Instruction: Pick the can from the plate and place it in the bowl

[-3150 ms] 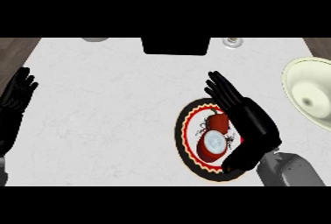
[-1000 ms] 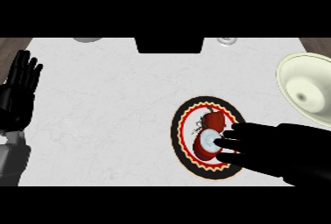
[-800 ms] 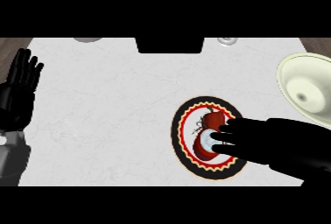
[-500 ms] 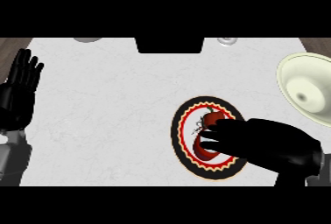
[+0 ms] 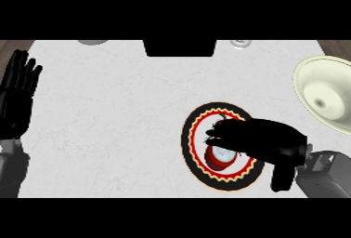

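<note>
- Presently, head view: right hand [image 5: 264, 142] sits just beyond the can [image 5: 221, 157], fingers stretched out nearly straight to the left. Most of the can shows, red with a pale face, below the fingertips.
- Can stands on the plate [image 5: 198, 121], inside the rim and close to the centre. Long axis probably runs upright from the plate, but the hand covers a little of its far edge, so not certain.
- Cannot tell whether the can is lifted or resting on the plate.
- Bowl [image 5: 326, 95] lies far and right of the plate, well apart from it, at the right edge of the tabletop [image 5: 116, 116]. Judged: the carry runs from the plate up and to the right.
- Right hand is much the nearer to both can and bowl. Left hand [image 5: 17, 95] rests open at the left edge, fingers straight, holding nothing, well apart from the plate.
- Count: one can, one plate, one bowl, two hands.
- Also: two small grey objects [image 5: 240, 43] at the far edge, partly cut off; unidentified.
</note>
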`<state>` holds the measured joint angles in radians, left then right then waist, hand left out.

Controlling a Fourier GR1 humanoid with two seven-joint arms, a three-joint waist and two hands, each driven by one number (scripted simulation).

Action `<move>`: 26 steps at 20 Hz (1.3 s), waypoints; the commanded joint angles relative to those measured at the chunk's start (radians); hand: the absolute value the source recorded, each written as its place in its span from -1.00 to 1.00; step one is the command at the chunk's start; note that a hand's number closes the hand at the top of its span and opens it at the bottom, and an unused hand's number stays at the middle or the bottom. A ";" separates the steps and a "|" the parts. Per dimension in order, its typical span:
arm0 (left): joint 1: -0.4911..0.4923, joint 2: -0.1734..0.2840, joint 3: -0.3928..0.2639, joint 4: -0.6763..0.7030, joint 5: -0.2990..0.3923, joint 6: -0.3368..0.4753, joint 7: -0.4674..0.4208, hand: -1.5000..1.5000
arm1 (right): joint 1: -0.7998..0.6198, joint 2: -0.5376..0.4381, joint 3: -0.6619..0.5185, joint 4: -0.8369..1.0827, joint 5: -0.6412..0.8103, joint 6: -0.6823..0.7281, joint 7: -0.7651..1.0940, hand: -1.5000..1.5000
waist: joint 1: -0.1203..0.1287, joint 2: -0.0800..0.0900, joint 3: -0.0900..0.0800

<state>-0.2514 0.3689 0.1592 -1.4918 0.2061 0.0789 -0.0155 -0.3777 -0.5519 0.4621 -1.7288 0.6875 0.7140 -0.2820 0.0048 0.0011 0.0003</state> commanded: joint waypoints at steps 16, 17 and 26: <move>-0.048 -0.001 0.069 0.091 -0.033 -0.071 -0.027 0.00 | 0.054 0.135 0.009 0.090 0.256 -0.035 -0.148 -1.00 | -0.007 -0.001 0.000; -0.007 -0.026 0.061 0.009 -0.024 -0.054 0.006 0.00 | 0.077 0.174 0.042 0.089 0.288 -0.053 -0.120 -1.00 | -0.005 -0.002 0.000; -0.060 -0.032 0.061 0.027 -0.065 -0.033 0.029 0.00 | 0.009 0.222 -0.008 0.325 0.371 -0.121 -0.189 -1.00 | -0.003 0.000 0.000</move>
<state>-0.2659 0.3328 0.2174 -1.4741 0.1613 0.0256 -0.0115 -0.3641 -0.3433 0.4637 -1.4726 1.0226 0.6008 -0.4476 0.0029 -0.0027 -0.0012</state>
